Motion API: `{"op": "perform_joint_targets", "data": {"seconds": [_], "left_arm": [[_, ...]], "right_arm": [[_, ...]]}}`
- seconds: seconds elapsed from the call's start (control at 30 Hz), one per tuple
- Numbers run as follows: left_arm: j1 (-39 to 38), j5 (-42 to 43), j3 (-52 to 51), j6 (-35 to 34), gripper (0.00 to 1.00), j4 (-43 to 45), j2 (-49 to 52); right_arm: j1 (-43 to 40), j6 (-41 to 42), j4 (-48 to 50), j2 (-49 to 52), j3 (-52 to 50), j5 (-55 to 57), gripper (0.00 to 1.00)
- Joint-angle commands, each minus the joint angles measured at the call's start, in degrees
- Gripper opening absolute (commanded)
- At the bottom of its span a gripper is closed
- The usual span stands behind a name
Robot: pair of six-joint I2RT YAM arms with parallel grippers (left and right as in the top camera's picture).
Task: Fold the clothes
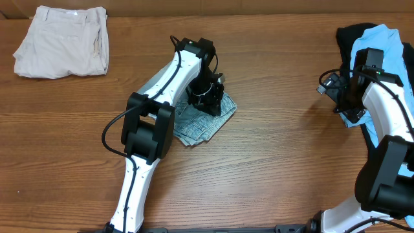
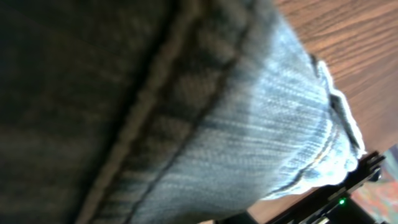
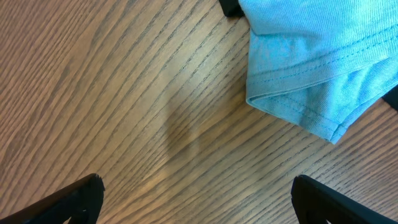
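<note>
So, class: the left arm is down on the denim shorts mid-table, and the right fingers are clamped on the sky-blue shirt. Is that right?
Not quite. In the right wrist view the right fingers stand apart over bare table, holding nothing. The sky-blue shirt lies just ahead of them, untouched. The left arm is down on the denim shorts mid-table.

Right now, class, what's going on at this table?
The left hand is down on the folded denim shorts mid-table; whether it grips them is hidden. The right hand hovers open over bare wood beside the blue shirt. Beige shorts lie folded at the far left corner.
</note>
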Motion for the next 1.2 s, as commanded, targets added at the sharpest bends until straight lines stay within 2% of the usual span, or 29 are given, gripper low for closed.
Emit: {"op": "perform_joint_targets", "data": {"seconds": [0.0,0.17,0.27,0.3,0.37,0.47,0.6,0.7,0.87,0.97,1.1,1.17], "left_arm": [[-0.17,-0.61,1.81,0.00,0.04,-1.40,0.90],[0.81,-4.90,13.66,0.28,0.06,-8.39,0.90],[2.14,-11.72,22.93,0.26,0.18,-12.81,0.90],[2.73,-14.58,25.62,0.26,0.40,-13.66,0.90],[4.02,-21.62,30.32,0.24,1.00,-14.67,0.90],[6.58,-30.56,34.60,0.22,1.00,-14.14,0.90],[12.57,-29.53,34.49,0.31,1.00,-11.10,1.03],[18.45,-19.98,32.24,4.55,1.00,-8.55,1.38],[26.73,1.11,26.53,18.67,1.00,-6.10,1.46],[30.82,9.53,22.99,21.29,1.00,-4.31,1.46],[33.59,12.09,17.42,21.35,1.00,-2.25,1.46],[33.77,12.00,14.49,23.80,1.00,-1.66,1.46]], "right_arm": [[0.07,-0.17,0.24,-0.37,1.46,0.13,1.00],[0.07,-0.17,0.24,-0.37,1.46,0.13,1.00],[0.07,-0.17,0.24,-0.37,1.46,0.13,1.00],[0.07,-0.17,0.24,-0.37,1.46,0.13,1.00],[0.07,-0.17,0.24,-0.37,1.46,0.13,1.00],[0.07,-0.17,0.24,-0.37,1.46,0.13,1.00],[0.07,-0.17,0.24,-0.37,1.46,0.13,1.00],[0.07,-0.17,0.24,-0.37,1.46,0.13,1.00],[0.07,-0.17,0.24,-0.37,1.46,0.13,1.00],[0.07,-0.17,0.24,-0.37,1.46,0.13,1.00],[0.09,-0.17,0.24,-0.37,1.46,0.13,1.00],[0.07,-0.17,0.24,-0.37,1.46,0.13,1.00]]}}
